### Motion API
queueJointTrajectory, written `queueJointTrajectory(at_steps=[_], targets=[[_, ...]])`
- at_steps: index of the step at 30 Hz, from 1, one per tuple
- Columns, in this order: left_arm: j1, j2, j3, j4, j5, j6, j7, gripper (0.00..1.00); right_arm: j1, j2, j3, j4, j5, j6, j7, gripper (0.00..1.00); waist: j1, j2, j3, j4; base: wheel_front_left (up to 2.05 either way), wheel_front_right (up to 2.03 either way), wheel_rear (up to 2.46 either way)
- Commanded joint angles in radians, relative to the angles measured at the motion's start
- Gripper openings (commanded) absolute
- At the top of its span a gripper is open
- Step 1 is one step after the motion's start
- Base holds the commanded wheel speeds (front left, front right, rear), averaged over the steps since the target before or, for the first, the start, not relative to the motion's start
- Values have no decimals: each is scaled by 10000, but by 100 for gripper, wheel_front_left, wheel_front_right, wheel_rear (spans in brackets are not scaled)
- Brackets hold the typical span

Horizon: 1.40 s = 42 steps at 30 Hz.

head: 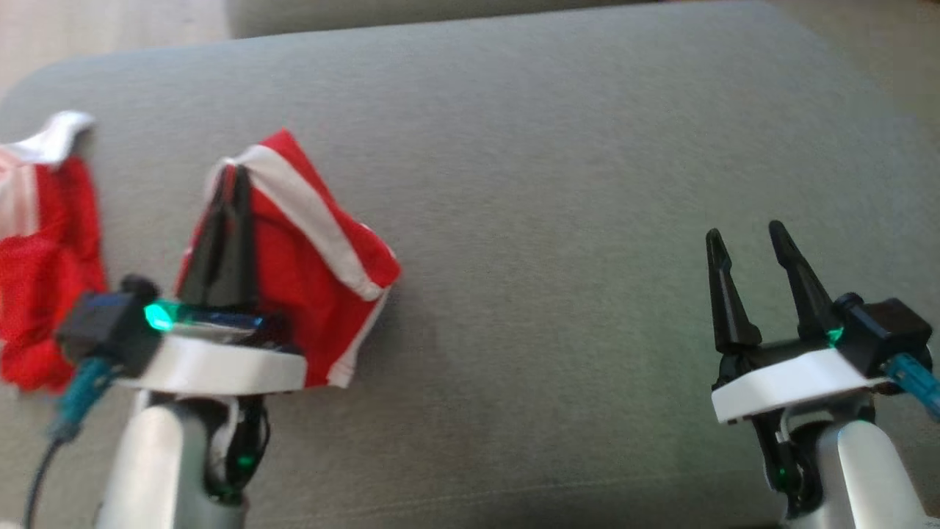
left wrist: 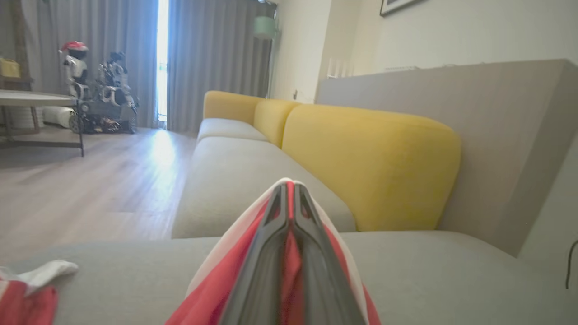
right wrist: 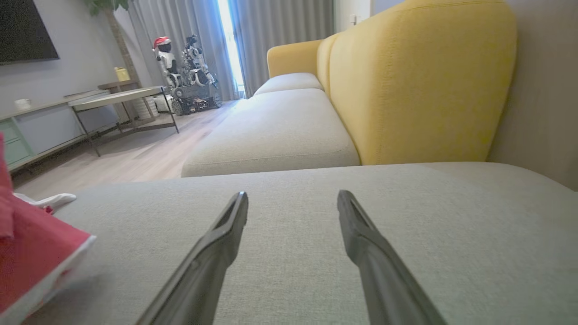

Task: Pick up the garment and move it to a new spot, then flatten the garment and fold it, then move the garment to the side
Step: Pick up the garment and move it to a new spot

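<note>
At the far left, loose red cloth (head: 44,242) lies on the grey sofa cushion (head: 551,132). Just right of it, the left tool (head: 231,176) pinches a raised fold of the red-and-white garment (head: 316,257) — the rest hangs above the cushion. Well to the right, the right tool (head: 744,234) hangs spread above bare cushion.

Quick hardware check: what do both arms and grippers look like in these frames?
Left gripper and right gripper match: two long, tapered black fingers on a white wrist collar, atop a silver-grey forearm. Each carries a black box module on its outer side, with a teal connector and a green light. A dark cable trails from the left connector.
</note>
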Motion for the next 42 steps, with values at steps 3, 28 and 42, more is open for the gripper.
queueJointTrajectory(at_steps=[3, 28, 42], targets=[[-1065, 24, -153, 20, 421, -4, -116, 0, -600, -23, 315, -456, 224, 40, -222, 100, 0, 0, 736, -985, 0, 0, 0], [-2336, -296, -3499, 4484, -317, -357, -240, 100, -1157, -21, 511, 380, 776, 40, -1033, 100, 0, 0, 1669, -1687, 0, 0, 0], [-1506, 111, -2754, 3930, -488, 732, -900, 100, -600, -20, 193, 476, 352, 40, -542, 100, 0, 0, 58, -131, 0, 0, 0]])
